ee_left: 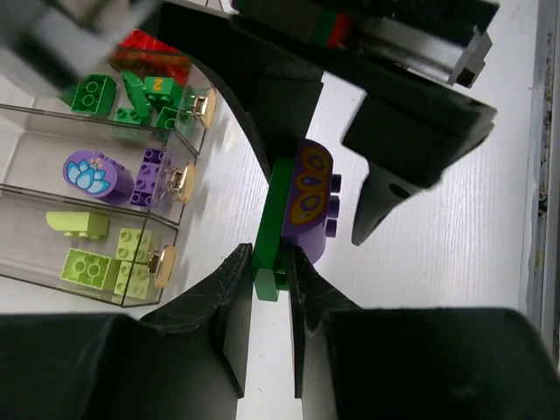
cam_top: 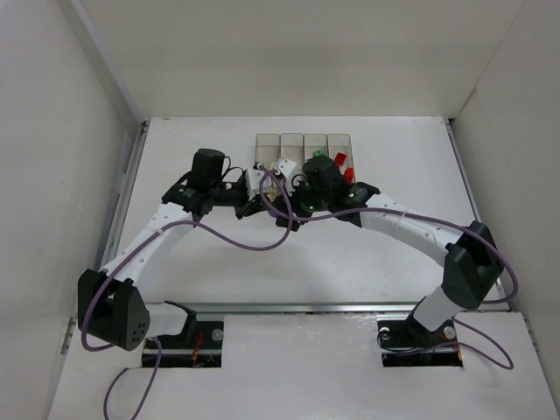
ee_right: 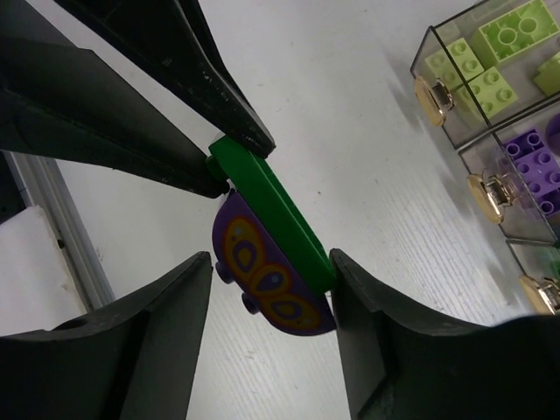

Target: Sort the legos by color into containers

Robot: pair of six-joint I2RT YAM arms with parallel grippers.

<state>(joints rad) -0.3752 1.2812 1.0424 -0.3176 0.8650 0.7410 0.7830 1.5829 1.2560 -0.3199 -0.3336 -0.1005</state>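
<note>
Left hand [ee_left: 267, 273] is clenched on one end of the green lego [ee_left: 278, 206], which has a purple lego [ee_left: 311, 199] stuck to it, over the table [ee_left: 437, 280] near the containers [ee_left: 87, 122]; right hand [ee_right: 271, 262] straddles the pair, grip not discernible.

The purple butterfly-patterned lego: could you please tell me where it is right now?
Left wrist view, centre: the purple butterfly lego sits against a flat green lego pinched by the left gripper, right of the clear containers.
</note>
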